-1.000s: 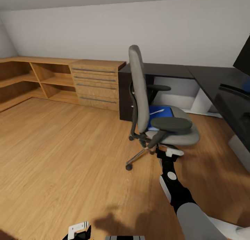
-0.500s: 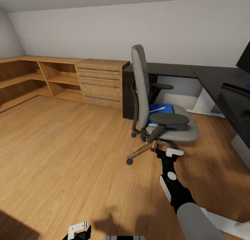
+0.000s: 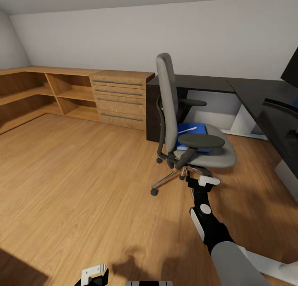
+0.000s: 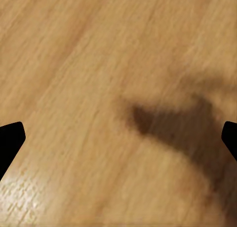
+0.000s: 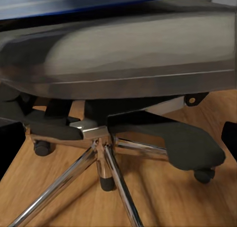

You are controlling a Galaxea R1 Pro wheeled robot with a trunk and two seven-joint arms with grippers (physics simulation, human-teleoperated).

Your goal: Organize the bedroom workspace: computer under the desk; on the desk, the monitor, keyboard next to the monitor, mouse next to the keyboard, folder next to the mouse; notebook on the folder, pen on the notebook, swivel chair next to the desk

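The right gripper (image 3: 201,179), jaws wide, sits just below the swivel chair (image 3: 198,151) seat (folder (image 3: 191,134) and pen (image 3: 187,131) on it); the left gripper (image 4: 118,138) gapes over the floor (image 4: 74,64).

The monitor (image 3: 291,68) is cut off by the head view's right edge, as is the desk (image 3: 256,95). The folder (image 3: 191,130) is partly hidden by the chair's (image 3: 194,153) armrest and backrest. The left gripper (image 3: 94,275) is cropped by the bottom edge.

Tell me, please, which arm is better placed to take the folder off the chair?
The right: its gripper is stretched out just below the swivel chair holding the folder, while the left gripper hangs low over bare floor.
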